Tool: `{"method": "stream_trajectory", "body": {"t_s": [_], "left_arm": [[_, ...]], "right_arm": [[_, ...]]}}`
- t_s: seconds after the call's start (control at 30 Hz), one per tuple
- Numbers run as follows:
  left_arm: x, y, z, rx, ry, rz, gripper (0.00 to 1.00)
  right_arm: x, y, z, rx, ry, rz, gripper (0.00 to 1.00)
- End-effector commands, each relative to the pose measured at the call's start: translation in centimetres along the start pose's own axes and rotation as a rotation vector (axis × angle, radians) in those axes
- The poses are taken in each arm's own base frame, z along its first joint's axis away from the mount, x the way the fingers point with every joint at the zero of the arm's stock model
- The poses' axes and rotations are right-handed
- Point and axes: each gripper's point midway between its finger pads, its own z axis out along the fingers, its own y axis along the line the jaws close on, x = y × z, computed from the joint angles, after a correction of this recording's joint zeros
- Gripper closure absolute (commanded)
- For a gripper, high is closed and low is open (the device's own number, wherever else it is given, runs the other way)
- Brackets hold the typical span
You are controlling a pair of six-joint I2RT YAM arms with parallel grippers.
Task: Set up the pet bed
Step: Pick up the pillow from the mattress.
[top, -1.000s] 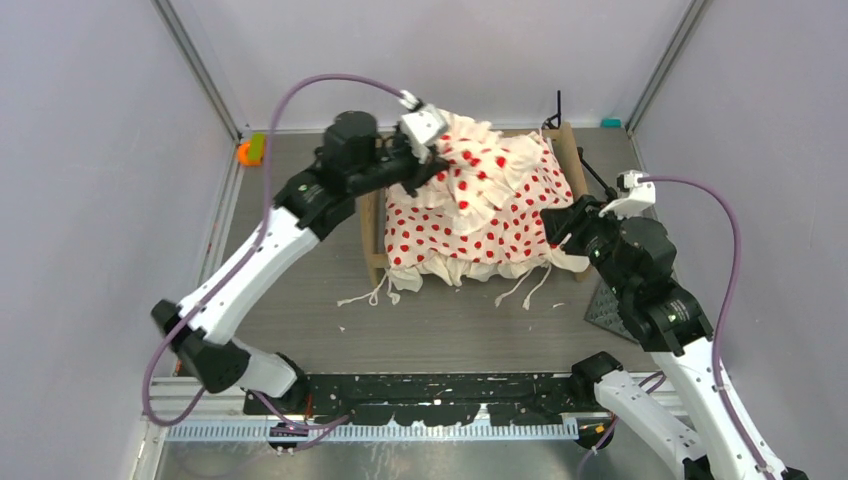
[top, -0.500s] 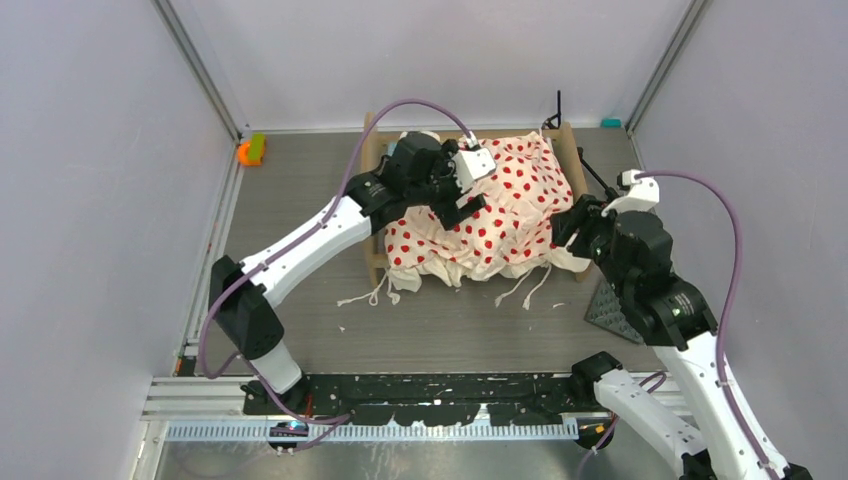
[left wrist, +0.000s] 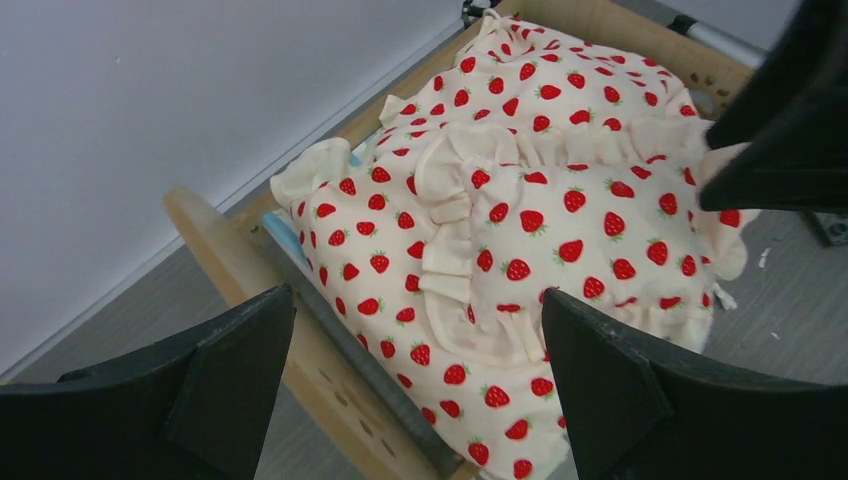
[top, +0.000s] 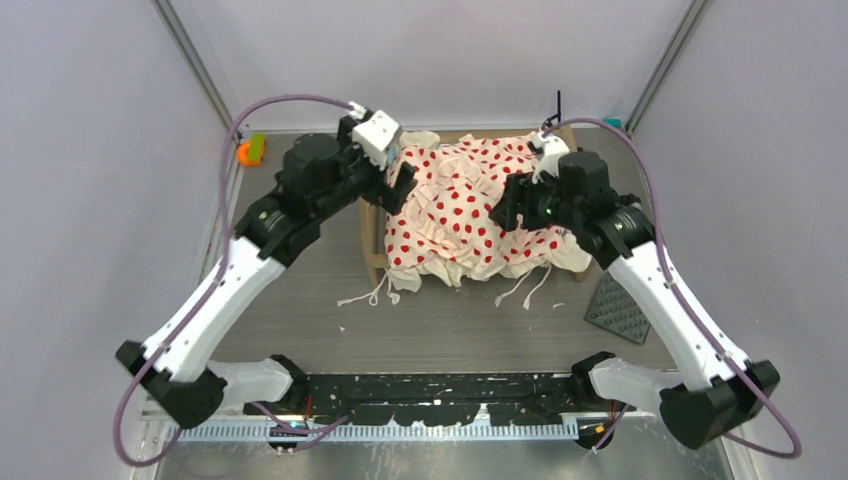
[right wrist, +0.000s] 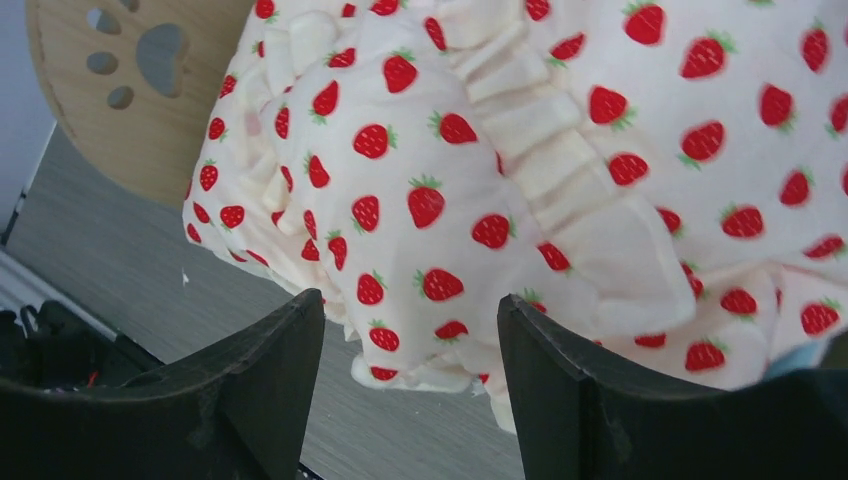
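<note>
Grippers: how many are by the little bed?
2. The left gripper hangs open at the pet bed's left end. The right gripper hangs open over the strawberry bedding near its right end. None look hidden.

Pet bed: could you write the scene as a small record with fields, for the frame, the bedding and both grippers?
frame: light-wood pet bed, with a paw-print end board
cover: cream, strawberry-print ruffled bedding, bunched up on the bed
loose parts: ties trailing off the near side
left gripper: open, above the bedding, holding nothing
right gripper: open, over the bedding's right half, holding nothing
</note>
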Motion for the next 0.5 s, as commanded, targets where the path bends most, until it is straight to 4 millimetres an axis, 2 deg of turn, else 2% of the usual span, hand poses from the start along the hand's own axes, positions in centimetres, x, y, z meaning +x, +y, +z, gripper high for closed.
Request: {"method": "stream_trajectory", "body": {"t_s": [0.0,0.07,0.13,0.27,0.33,0.47], "left_arm": [[-0.2,-0.5,-6.1,-0.024,-0.029,-0.107,0.05],[1.2,-1.3,-7.8,0.003,-0.002,-0.132,0.05],[2.8,-2.0,-9.1,0.024,0.030,-0.138,0.05],[6.2,-2.8,-11.0,0.032,0.092,-0.168,0.05],[7.2,-2.9,-11.8,0.025,0.101,-0.165,0.05],[8.2,-3.1,-12.8,0.024,0.109,-0.165,0.05]], "right_arm": [[-3.0,3.7,1.5,-0.227,-0.017,-0.214,0.31],[-3.6,3.8,2.5,-0.211,-0.040,-0.319,0.31],[-3.4,4.4,3.9,-0.198,-0.011,-0.408,0.30],[-1.9,5.7,6.2,-0.152,0.089,-0.565,0.28],[-1.0,5.5,7.5,-0.093,0.132,-0.645,0.27],[0.2,3.8,9.3,0.030,0.218,-0.734,0.27]]}}
